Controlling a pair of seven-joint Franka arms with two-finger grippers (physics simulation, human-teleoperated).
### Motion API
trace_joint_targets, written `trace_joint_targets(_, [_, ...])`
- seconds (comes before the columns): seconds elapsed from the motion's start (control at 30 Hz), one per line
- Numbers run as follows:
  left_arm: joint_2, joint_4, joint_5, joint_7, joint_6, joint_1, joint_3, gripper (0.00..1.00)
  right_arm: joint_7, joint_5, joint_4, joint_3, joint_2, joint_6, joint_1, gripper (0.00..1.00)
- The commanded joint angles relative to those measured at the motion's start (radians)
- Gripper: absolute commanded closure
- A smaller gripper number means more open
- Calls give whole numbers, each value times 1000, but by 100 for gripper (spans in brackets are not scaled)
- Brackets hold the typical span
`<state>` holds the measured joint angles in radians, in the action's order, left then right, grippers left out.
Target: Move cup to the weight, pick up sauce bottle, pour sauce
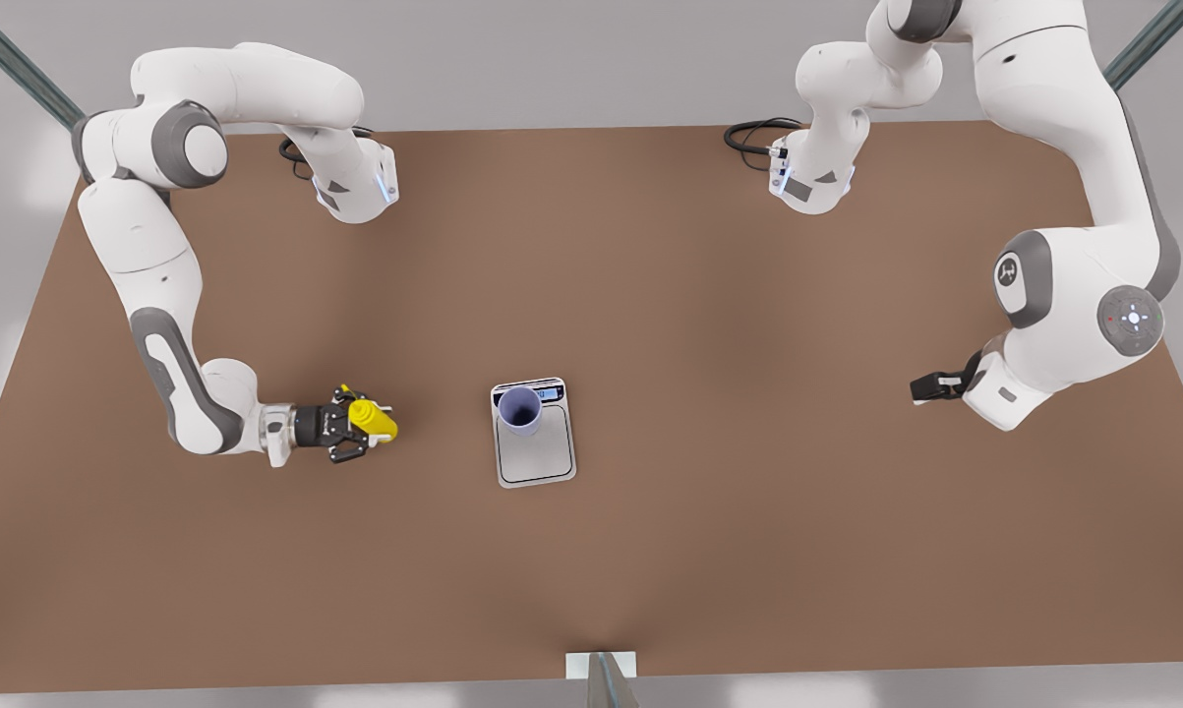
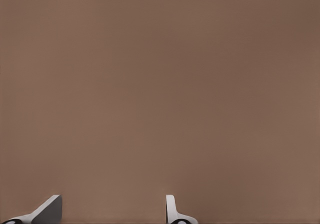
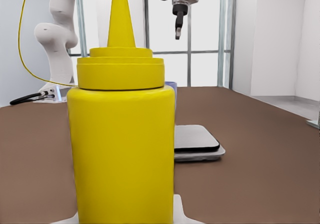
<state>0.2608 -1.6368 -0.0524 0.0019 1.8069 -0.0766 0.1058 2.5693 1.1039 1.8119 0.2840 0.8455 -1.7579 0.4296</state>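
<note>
While the front view puts the cup [image 1: 520, 409] on the weight [image 1: 535, 442], we see the right gripper [image 1: 364, 433] clamping the sauce bottle [image 1: 372, 418] upright at its left; left wrist: left gripper [image 2: 112, 210] spread over bare table [image 2: 160, 84]; right wrist: bottle close, weight behind.

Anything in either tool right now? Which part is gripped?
The right tool brackets the sauce bottle around its body, fingertips at its base; whether it is clamped cannot be told. The left tool is open over bare table, holding nothing.
</note>
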Motion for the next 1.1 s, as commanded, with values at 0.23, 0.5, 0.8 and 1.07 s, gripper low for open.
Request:
trace_joint_targets(0.23, [1, 9, 0, 6, -15, 0, 0, 0, -4, 1, 0, 0, 1, 0, 0, 16])
trace_joint_targets(0.5, [12, 12, -3, 3, -14, 0, 0, 0, -11, 1, 0, 0, 0, 3, 1, 0])
trace_joint_targets(0.8, [18, 15, -4, -8, -12, -14, -2, 0, -66, -205, 21, -65, -37, 103, 155, 0])
trace_joint_targets(1.07, [26, 26, 0, 0, -35, -14, 2, 0, -1477, -831, -583, -85, -180, 281, 29, 0])
